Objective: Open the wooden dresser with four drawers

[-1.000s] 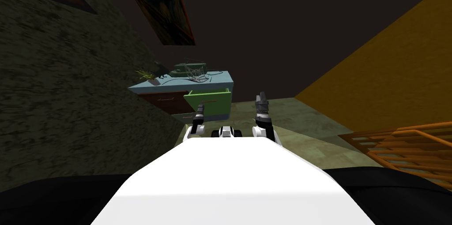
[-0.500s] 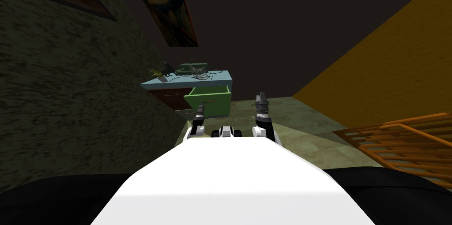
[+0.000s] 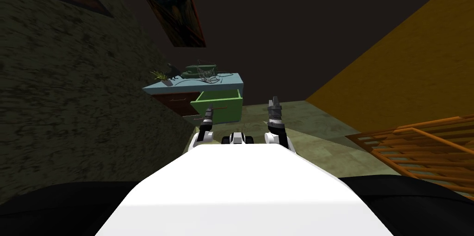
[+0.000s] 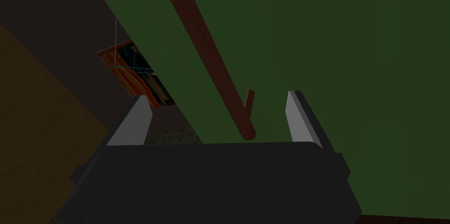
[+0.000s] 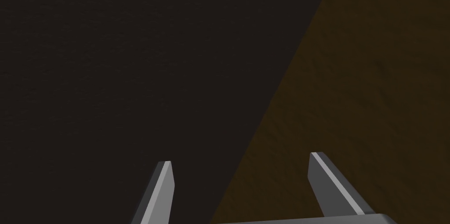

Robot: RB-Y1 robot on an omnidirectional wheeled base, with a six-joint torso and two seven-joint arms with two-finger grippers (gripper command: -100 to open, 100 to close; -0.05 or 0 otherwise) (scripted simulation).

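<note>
Left gripper [image 4: 218, 96]: fingers spread, gripping nothing. The reddish handle [image 4: 206, 45] of the green drawer [image 4: 329, 59] passes between them, touching neither.
Change from half a second ago: my head's view and my left gripper have shifted a little; the drawer stands out about as far as before.
Right gripper [image 5: 241, 160]: fingers spread, empty, raised beside the left.
Dresser [image 3: 231, 79]: against the left wall, blue top, green drawer pulled out, dark brown drawer [image 3: 178, 101] beside it shut.
Dresser top: plant [image 3: 159, 75] at the left edge, wire basket [image 3: 206, 73] near the middle.

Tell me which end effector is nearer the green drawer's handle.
Left. The left end effector brackets the handle; the right end effector hangs apart, beside the drawer.
</note>
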